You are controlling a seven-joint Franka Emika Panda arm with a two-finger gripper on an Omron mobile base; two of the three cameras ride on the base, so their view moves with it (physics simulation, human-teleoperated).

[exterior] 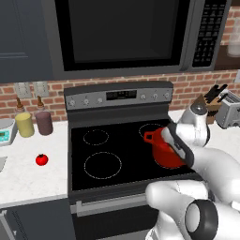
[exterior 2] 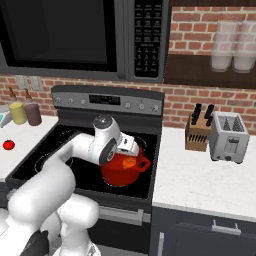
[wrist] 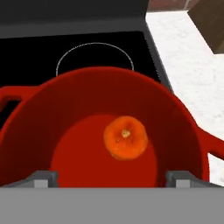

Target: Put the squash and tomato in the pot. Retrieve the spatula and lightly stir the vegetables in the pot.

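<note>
One vegetable down: the squash [wrist: 125,138] lies in the pot [wrist: 39,113], my fingers [wrist: 111,177] released above it. Next, the tomato [exterior: 41,160] on the counter left of the stove.

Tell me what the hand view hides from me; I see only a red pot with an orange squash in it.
Observer: The tomato is not in the pot; it sits on the white counter left of the stove.
Operator: Say where the pot stands on the stove.
Observer: The pot is on the front right burner, with the squash inside it.
Operator: Report what is right of the stove.
Observer: A knife block and a toaster stand on that counter by the brick wall.
Operator: Find the spatula.
Observer: I cannot make one out; by the tomato there are just two jars at the wall.
</note>
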